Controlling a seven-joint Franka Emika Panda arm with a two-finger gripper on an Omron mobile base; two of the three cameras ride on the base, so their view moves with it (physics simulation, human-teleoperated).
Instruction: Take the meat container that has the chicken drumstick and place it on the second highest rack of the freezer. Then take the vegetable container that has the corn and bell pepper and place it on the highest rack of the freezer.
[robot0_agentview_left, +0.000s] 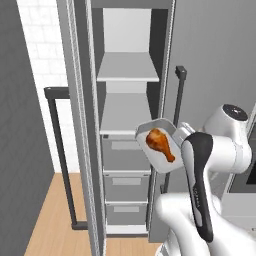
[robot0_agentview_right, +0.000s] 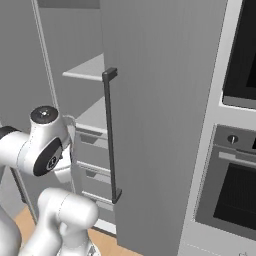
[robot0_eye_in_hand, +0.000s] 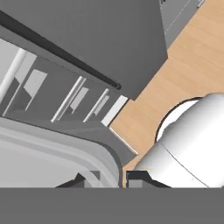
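- The pincer (robot0_eye_in_hand: 123, 178) is pinching the meat container's (robot0_agentview_left: 161, 145) rim.
- The container, tilted, is carrying the chicken drumstick (robot0_agentview_left: 160, 143) before the open freezer (robot0_agentview_left: 127, 115), just beside its lower shelf's (robot0_agentview_left: 125, 112) front edge.

A kitchen: an open freezer (robot0_agentview_left: 127, 115) with 3 grey drawers (robot0_agentview_left: 127, 175) ahead of the gripper, a black-glass wall oven (robot0_agentview_right: 235, 195) to its right.

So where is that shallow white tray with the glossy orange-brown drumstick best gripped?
On the thin raised rim at one edge, as here: the shallow white tray is pinched by its right-hand rim, jaws straddling the wall, clear of the drumstick lying mid-tray.
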